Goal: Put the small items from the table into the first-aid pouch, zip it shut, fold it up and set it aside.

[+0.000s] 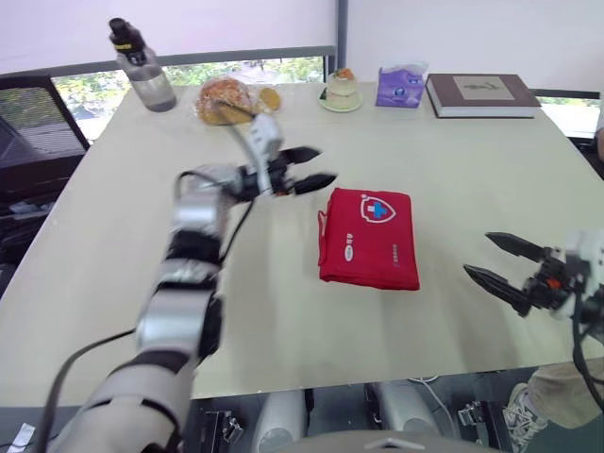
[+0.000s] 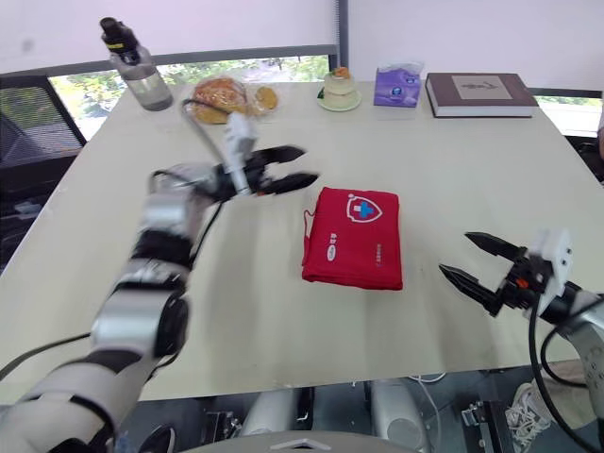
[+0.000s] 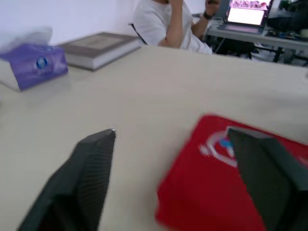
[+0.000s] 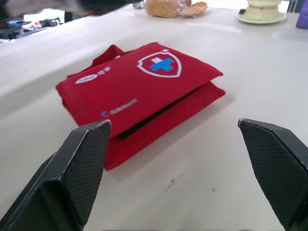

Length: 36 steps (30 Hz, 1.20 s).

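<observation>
The folded red first-aid pouch [image 1: 370,238] lies flat mid-table [image 1: 283,311] between the left gripper [image 1: 326,164] and right gripper [image 1: 477,253], both empty and spread wide; being soft, light fabric, it likely flexes and slides, so pinching its thick folded edge seems best.

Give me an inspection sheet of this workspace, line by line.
Surface: beige table, flat.
Job's things: red fabric first-aid pouch, folded, lying flat mid-table.
Clutter: clear plastic bottle, bagged bread, dessert on small plate, purple tissue pack, brown hardcover book, all along the far edge.
Grippers: left gripper open, left of pouch; right gripper open, apart from it.
Cables: black cable along left arm.
Surroundings: seated person in white shirt, laptop behind.
</observation>
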### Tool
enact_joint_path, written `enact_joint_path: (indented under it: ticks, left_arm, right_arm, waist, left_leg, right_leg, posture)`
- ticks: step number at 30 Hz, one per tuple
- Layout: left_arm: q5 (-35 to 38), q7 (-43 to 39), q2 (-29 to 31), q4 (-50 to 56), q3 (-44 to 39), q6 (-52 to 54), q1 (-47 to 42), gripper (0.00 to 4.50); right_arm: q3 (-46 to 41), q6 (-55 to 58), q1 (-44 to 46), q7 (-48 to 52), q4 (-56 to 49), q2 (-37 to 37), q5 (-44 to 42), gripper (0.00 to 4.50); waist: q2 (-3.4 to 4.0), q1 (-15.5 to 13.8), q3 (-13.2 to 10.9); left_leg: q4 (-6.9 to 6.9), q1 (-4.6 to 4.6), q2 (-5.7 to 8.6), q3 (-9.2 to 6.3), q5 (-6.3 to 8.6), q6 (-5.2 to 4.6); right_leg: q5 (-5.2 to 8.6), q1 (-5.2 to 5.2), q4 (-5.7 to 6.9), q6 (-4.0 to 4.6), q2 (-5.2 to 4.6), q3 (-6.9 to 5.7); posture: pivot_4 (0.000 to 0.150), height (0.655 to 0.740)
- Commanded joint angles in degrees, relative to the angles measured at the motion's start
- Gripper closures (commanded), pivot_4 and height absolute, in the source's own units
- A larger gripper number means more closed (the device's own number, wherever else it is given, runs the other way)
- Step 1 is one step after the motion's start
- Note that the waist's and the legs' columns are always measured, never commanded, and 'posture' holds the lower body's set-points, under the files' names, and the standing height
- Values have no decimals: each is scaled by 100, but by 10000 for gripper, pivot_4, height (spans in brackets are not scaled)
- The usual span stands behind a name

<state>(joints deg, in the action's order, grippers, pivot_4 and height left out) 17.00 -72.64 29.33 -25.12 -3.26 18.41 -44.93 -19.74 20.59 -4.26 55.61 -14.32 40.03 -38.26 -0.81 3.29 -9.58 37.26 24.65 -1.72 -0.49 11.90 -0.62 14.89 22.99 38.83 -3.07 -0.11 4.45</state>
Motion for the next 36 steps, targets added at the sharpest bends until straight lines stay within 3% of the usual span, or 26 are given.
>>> enact_joint_path:
  ticks: [1, 9, 17, 18, 20, 21, 22, 24, 25, 29, 33, 36]
  left_arm:
    - [571, -306, 574, 1794, -1, 867, 443, 366]
    - [1201, -910, 2173, 3823, -263, 1355, 1841, 366]
    - [1827, -286, 2180, 4425, -497, 1760, 1985, 366]
    - [1897, -201, 2174, 4493, -527, 1814, 1985, 0]
    - [1995, -85, 2189, 4600, -560, 1876, 2001, 0]
    - [2023, -37, 2195, 4631, -569, 1875, 2011, 0]
    - [2052, 32, 2188, 4651, -579, 1879, 2011, 0]
    - [2094, 124, 2188, 4666, -582, 1884, 1994, 0]
    - [2123, 184, 2184, 4660, -576, 1894, 1948, 0]
    - [2295, 373, 2112, 4622, -499, 1989, 1675, 0]
    - [2236, 619, 1950, 4453, -370, 1963, 1299, 0]
    - [2130, 910, 1729, 4248, -214, 1991, 887, 0]
  right_arm:
    - [241, 256, 447, -263, 85, 47, 133, 0]
    - [1283, 1834, 1781, -583, 637, 87, 180, 0]
    - [2506, 3027, 2776, -372, 1729, -106, 558, 0]
    - [2556, 3180, 2861, -377, 1822, -147, 552, 3849]
    - [2458, 3496, 2938, -313, 1808, -290, 288, 7131]
    - [2380, 3665, 2955, -291, 1771, -358, 144, 11117]
    - [2275, 3823, 2965, -310, 1724, -439, 13, 18730]
    - [2034, 4049, 2974, -403, 1661, -594, -219, 24539]
    - [1879, 4173, 2969, -499, 1624, -675, -320, 31305]
    - [1023, 4386, 3015, -1163, 1562, -1174, -721, 43455]
    - [169, 4092, 3331, -2181, 1698, -1689, -829, 44813]
    - [16, 3016, 3608, -3109, 2279, -1829, 49, 44813]
  waist:
    - [-5, -72, -7]
    - [-10, -156, -12]
    - [-15, -129, -15]
    - [-17, -123, -14]
    - [-20, -101, -13]
    - [-20, -93, -14]
    - [-20, -90, -14]
    - [-20, -79, -14]
    - [-19, -79, -15]
    - [-23, -92, -18]
    - [-21, -94, -21]
    - [-22, -110, -25]
  left_leg:
    - [7, 3, -1, -1, 0, 0]
    - [17, -2, -28, 23, -5, 5]
    - [15, 3, -35, 28, -5, 5]
    - [15, 0, -35, 28, -5, 5]
    - [15, -2, -36, 28, -5, 5]
    - [15, -2, -37, 28, -5, 5]
    - [14, -2, -39, 26, -4, 6]
    - [12, -3, -39, 26, -4, 6]
    - [10, -3, -39, 25, -4, 6]
    - [10, 1, -39, 18, -4, 6]
    - [12, 7, -38, 25, -4, 6]
    - [16, 12, -32, 27, -5, 6]
  right_leg:
    - [0, 0, 1, 0, 1, -8]
    - [12, -3, -5, 21, -1, -9]
    - [16, 2, -2, 26, 9, -20]
    - [14, 1, -2, 23, 9, -20]
    - [9, 0, -1, 14, 10, -20]
    - [8, 0, -1, 12, 13, -20]
    - [9, 0, 0, 12, 18, -21]
    - [8, 2, 1, 13, 21, -20]
    - [8, 2, 1, 13, 27, -20]
    - [9, 4, 2, 12, 34, -23]
    - [8, 9, 1, 11, 31, -19]
    - [7, 13, 2, 8, 26, -17]
  posture:
    - [1500, 7400]
    - [1500, 7400]
    - [1500, 7400]
    - [1500, 7400]
    - [1500, 7400]
    - [1500, 7400]
    - [1500, 7400]
    - [1500, 7400]
    - [1500, 7400]
    - [1500, 7400]
    - [1500, 7400]
    - [1500, 7400]
